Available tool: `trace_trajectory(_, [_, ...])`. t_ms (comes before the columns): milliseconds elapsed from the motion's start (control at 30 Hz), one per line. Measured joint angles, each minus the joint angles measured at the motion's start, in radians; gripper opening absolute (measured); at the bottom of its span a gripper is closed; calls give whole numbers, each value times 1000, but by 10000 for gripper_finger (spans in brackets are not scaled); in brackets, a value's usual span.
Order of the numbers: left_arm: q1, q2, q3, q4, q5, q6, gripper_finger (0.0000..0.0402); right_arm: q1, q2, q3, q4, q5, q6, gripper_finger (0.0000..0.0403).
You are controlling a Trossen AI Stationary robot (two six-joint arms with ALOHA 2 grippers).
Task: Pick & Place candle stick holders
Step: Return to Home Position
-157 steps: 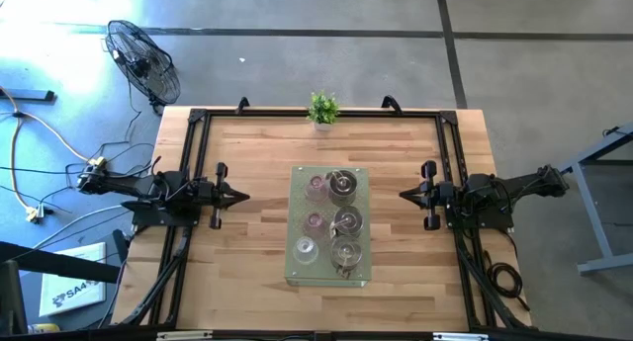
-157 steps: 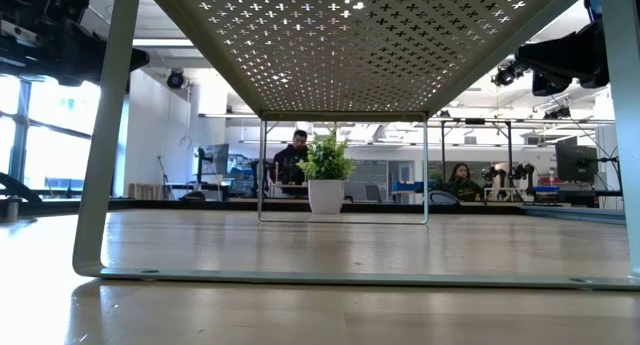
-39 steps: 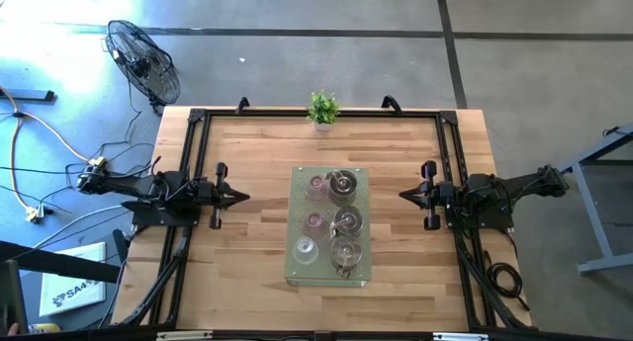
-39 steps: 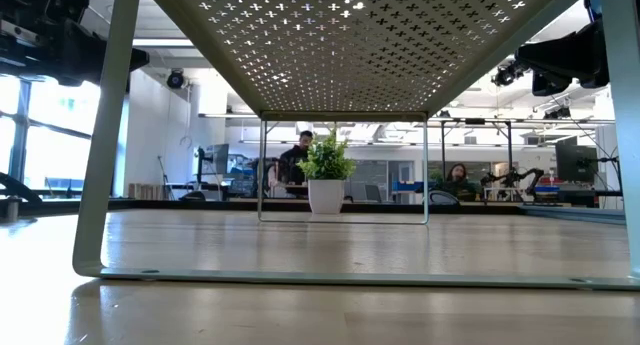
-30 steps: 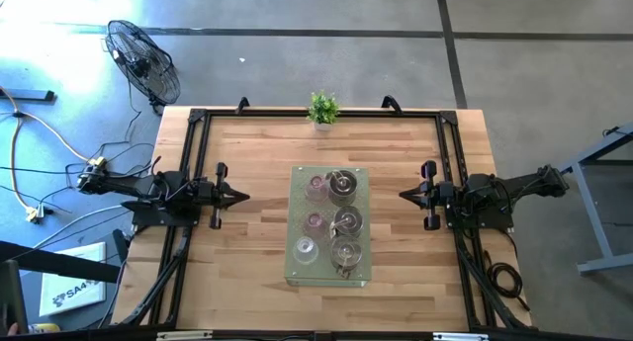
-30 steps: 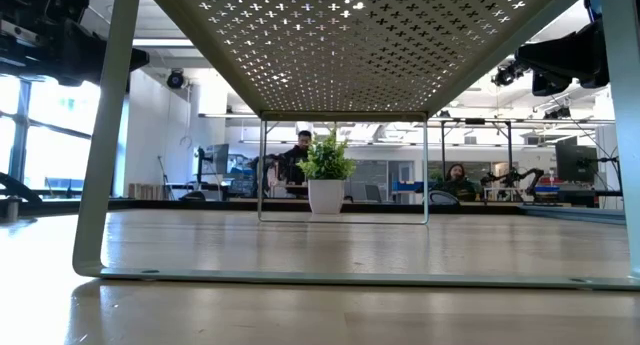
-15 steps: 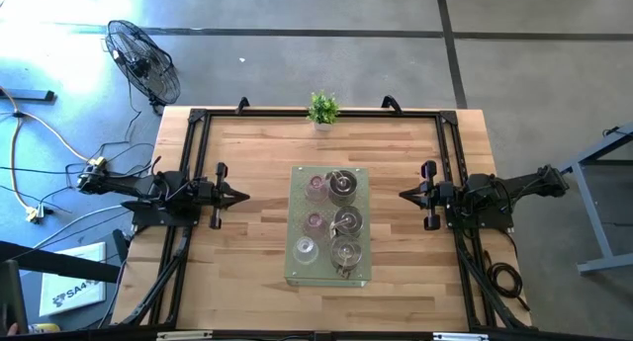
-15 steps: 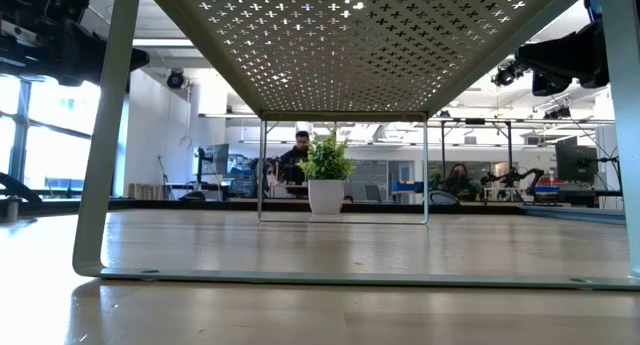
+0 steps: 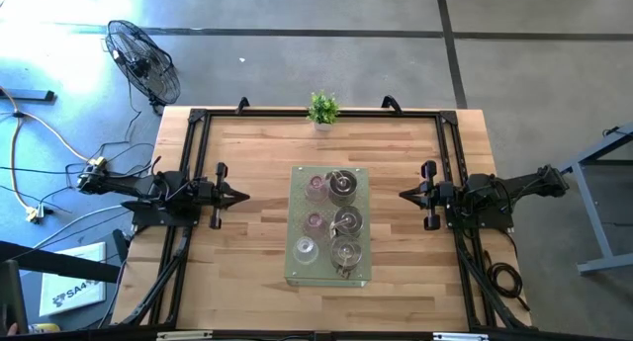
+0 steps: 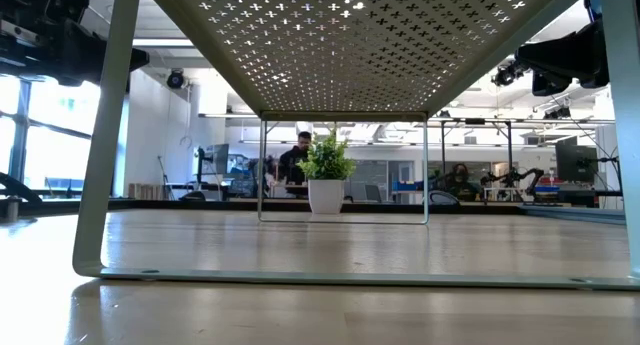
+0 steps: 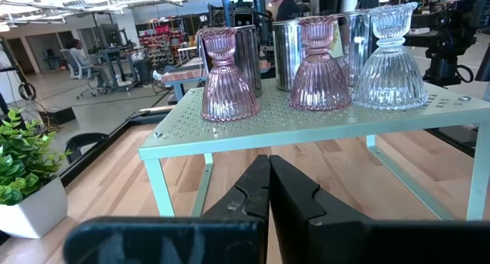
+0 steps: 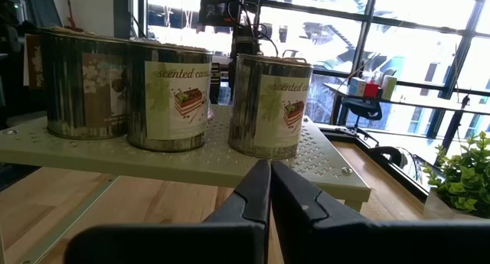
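Note:
Six candle stick holders stand on a pale green perforated stand (image 9: 362, 175) at the table's middle. On its left side are two pink glass holders (image 9: 316, 187) (image 11: 227, 76) and a clear glass one (image 9: 306, 249) (image 11: 390, 61). On its right side are three silvery labelled tins (image 9: 347, 220) (image 12: 167, 96). My left gripper (image 9: 242, 195) (image 11: 269, 161) is shut and empty, left of the stand. My right gripper (image 9: 404, 194) (image 12: 269, 166) is shut and empty, right of it. The low view looks under the stand (image 10: 100, 185); the holders are hidden there.
A small green potted plant (image 9: 322, 109) (image 10: 326, 175) stands at the table's far edge, behind the stand. Black rails (image 9: 198, 133) frame the tabletop. Bare wood lies between each gripper and the stand. People sit in the room beyond the table.

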Motion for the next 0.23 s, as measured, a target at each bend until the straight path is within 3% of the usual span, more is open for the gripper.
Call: trace_trajectory(233, [0, 0, 0, 0, 0, 0, 1, 0, 0, 0, 0, 0, 0, 7])
